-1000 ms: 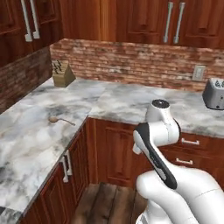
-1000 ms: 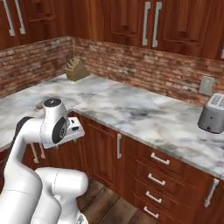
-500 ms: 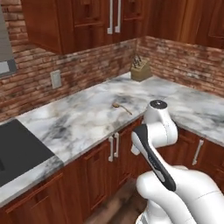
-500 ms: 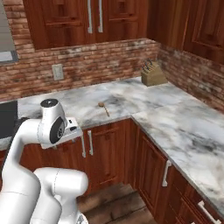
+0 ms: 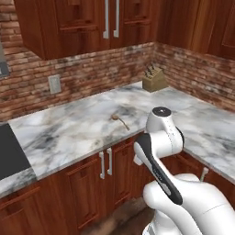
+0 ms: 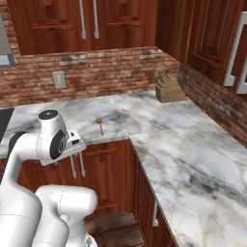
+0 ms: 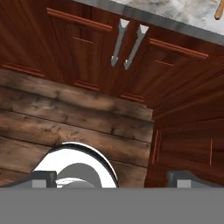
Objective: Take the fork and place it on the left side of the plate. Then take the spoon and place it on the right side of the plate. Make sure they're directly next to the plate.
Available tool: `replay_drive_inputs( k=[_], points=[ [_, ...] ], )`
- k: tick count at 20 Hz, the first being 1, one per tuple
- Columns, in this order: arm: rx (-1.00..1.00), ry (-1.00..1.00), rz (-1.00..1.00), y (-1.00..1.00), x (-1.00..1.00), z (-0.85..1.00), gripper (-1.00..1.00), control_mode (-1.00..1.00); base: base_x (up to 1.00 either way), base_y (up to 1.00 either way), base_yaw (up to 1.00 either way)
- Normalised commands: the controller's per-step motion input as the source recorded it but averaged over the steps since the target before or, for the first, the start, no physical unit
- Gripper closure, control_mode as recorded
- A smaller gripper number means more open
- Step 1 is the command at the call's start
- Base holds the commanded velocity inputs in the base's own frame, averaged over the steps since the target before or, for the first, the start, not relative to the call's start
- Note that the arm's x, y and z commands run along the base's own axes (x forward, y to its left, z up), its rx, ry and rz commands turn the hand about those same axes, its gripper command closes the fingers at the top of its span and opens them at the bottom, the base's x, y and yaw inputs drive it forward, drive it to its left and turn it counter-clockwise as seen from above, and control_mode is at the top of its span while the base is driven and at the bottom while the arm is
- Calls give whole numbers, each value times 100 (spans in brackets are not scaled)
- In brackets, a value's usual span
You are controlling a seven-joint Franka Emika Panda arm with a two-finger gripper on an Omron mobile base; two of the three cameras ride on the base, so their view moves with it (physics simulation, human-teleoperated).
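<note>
Since the earlier frames the whole scene has been shifted by the driving base. Jaws [image 7: 111,179] are held wide apart, empty, over the wooden floor [image 7: 65,118]. Farther off, the spoon [image 5: 120,120] lies on the counter [image 5: 78,128].

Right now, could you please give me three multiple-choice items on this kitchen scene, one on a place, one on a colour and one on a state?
1. Where does the spoon lie?
A. on the marble counter
B. on the floor
C. inside the knife block

2. What colour is the spoon?
A. red
B. brown
C. blue

3. How does the end effector stand?
A. shut on the spoon
B. shut on a cabinet handle
C. open, holding nothing

Answers:
1 A: it rests on the counter, well clear of the knife block.
2 B: it looks wooden brown.
3 C: its fingertips stand wide apart over the floor.
</note>
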Motion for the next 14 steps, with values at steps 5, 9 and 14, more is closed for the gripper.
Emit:
replay_drive_inputs(
  k=[5,9,14],
  points=[
    [0,0,0,0,0,0,-100,100,80,-9,21],
    [0,0,0,0,0,0,-100,100,45,0,11],
    [0,0,0,0,0,0,-100,100,37,0,11]
  ],
)
